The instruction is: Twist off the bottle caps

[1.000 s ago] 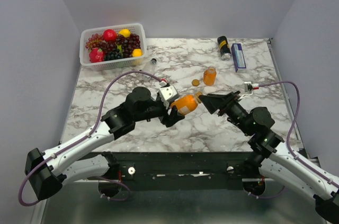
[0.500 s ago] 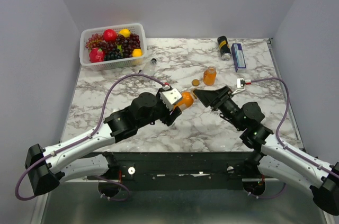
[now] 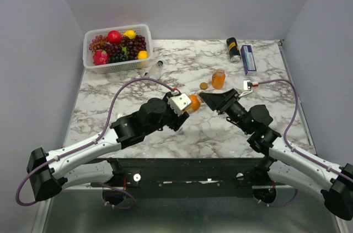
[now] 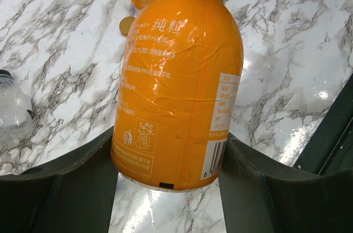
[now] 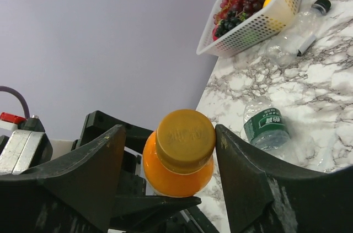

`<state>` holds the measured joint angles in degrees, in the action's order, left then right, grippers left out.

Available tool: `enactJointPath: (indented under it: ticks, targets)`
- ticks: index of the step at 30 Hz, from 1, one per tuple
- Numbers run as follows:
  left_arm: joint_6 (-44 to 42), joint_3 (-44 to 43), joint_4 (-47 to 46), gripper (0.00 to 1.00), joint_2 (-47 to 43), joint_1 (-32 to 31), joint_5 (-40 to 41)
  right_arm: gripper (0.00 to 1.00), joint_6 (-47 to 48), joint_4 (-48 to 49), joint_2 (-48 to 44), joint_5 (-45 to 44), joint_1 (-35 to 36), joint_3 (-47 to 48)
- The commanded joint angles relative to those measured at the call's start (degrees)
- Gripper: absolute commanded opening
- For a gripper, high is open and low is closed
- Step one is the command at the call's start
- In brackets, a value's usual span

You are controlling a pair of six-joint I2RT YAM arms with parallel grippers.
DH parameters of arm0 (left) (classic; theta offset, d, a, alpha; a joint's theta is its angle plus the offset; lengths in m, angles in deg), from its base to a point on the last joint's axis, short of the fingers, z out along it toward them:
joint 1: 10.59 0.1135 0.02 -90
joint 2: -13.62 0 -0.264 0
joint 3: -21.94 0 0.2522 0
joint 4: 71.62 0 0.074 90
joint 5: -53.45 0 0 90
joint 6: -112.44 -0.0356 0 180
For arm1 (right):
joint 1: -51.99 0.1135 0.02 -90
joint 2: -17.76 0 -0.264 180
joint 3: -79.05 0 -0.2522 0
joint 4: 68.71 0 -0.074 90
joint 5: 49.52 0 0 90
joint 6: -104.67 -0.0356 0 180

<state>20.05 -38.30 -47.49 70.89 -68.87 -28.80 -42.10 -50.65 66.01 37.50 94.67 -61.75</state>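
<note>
My left gripper [image 3: 185,109] is shut on the body of an orange juice bottle [image 3: 193,102], held tilted above the marble table; the left wrist view shows both fingers pressed on the bottle [image 4: 179,79]. Its orange cap [image 5: 185,139] sits between the fingers of my right gripper [image 3: 205,98], which is open: one finger touches the cap, the other stands a little off it. A second orange bottle [image 3: 219,79] stands uncapped with its loose orange cap [image 3: 203,85] beside it. A clear bottle [image 3: 156,69] lies by the basket. Another, with a green label [image 5: 266,125], lies on the table.
A white basket [image 3: 116,66] of fruit stands at the back left. A black can [image 3: 233,49] and a blue box [image 3: 248,59] lie at the back right. The table's right edge runs near the blue box.
My left gripper has carried the orange bottle a little farther back. My right gripper has moved left and its open fingers have come around the bottle's cap.
</note>
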Motion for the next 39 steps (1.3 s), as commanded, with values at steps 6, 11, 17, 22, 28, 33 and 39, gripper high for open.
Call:
enactJointPath:
  ticks: [6, 11, 17, 22, 28, 33, 39]
  targets:
    - [-1.21, -0.45, 0.79, 0.33, 1.17, -1.22, 2.71, 0.73, -0.18, 4.22, 1.06, 2.63, 0.30, 0.76]
    - [-1.47, -0.37, 0.88, 0.33, 1.78, -1.66, 2.27, 0.71, -0.44, 6.94, 2.55, 4.46, 0.30, 0.59]
    - [-1.39, -0.54, 1.05, 0.33, 2.31, -1.92, 2.10, 0.66, -0.27, 7.74, 3.34, 5.00, 0.30, 0.85]
    - [-1.39, -0.54, 1.23, 0.33, 2.31, -2.01, 1.74, 0.64, -0.18, 8.18, 3.78, 5.18, 0.30, 0.85]
    - [-1.39, -0.63, 1.32, 0.33, 2.23, -2.01, -1.06, 0.51, 0.34, 9.23, 4.75, 6.06, 0.30, 0.85]
    - [-1.56, -0.28, 0.62, 0.33, 1.52, -1.92, -7.56, 0.43, 6.75, 8.80, 4.14, 5.71, -0.13, 1.99]
    - [-0.77, -0.45, 0.27, 0.33, 1.26, -1.13, -9.25, 0.43, 13.61, -1.66, 1.41, 3.86, -4.26, 7.61]
